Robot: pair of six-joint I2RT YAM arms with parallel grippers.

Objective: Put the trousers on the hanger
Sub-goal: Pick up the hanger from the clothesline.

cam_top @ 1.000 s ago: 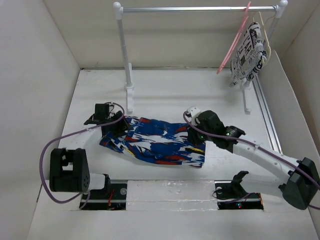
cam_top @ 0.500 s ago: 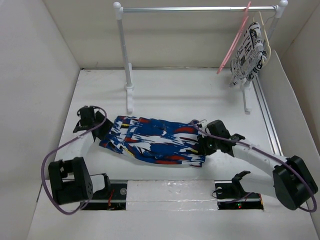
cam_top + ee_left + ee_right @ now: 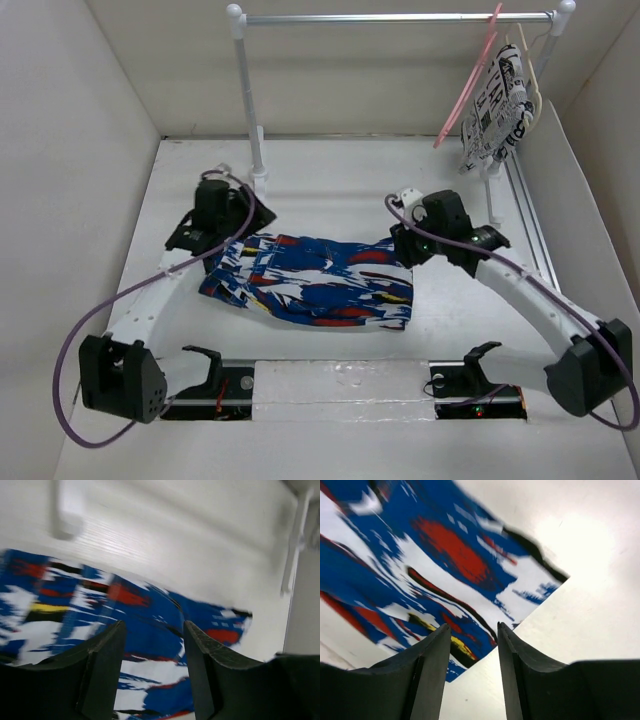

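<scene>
Both wrist views were blurred; the bright blue splash-patterned cloth trousers (image 3: 150, 615) were cut off at each view's left edge.

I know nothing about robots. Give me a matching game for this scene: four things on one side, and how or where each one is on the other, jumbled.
Things:
1. trousers
2. pink hanger
3. hanging garment
4. left fingers

States:
A. open, holding nothing
B. black print on white
C. flat on the table
D. bare, hooked on the rail

Pairs: 1-C, 2-D, 3-B, 4-A
</scene>
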